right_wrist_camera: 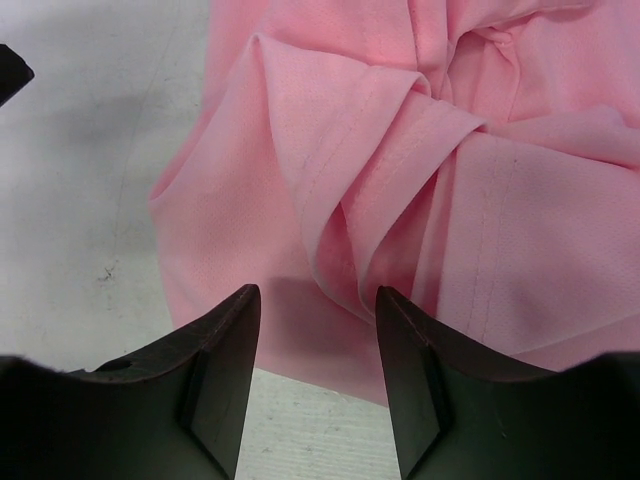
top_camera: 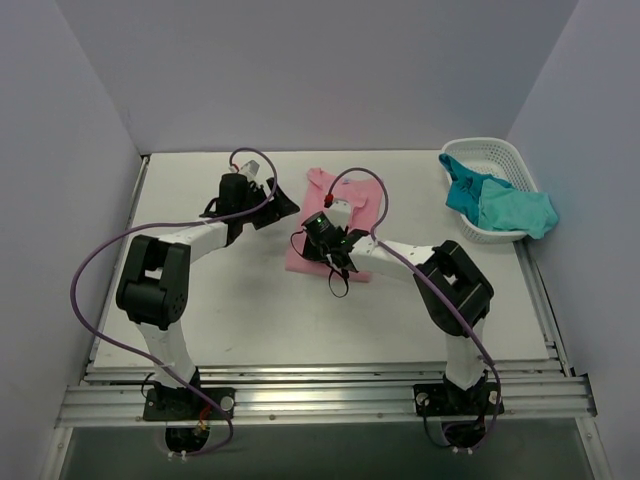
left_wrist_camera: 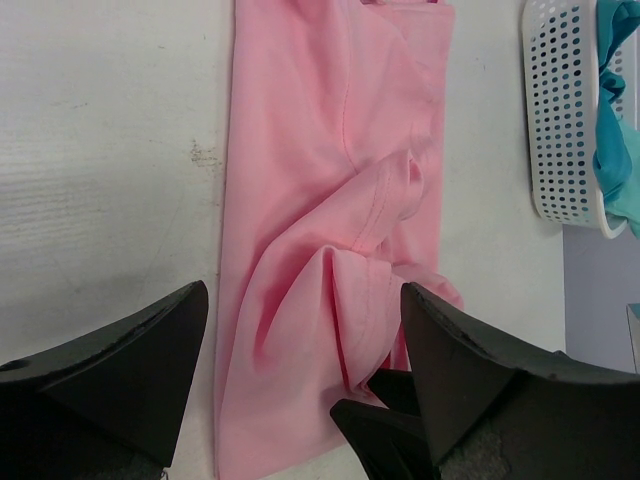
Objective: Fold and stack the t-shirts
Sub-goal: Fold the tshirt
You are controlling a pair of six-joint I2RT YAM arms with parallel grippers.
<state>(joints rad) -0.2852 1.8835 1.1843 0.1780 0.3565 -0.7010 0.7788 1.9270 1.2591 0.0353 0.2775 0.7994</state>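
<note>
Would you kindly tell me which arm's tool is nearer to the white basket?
Right. The right tool hangs over the pink t-shirt, left of the basket; the left tool is farther left, past the shirt.

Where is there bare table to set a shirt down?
Bare table: the near strip between pink shirt and the near edge, and the gap between shirt and basket. Crowded mid-table, where left gripper and right gripper hover over it.

White lattice basket (top_camera: pixel 492 233) sits on white counter (top_camera: pixel 250 300), well right of both jaws, far side.
</note>
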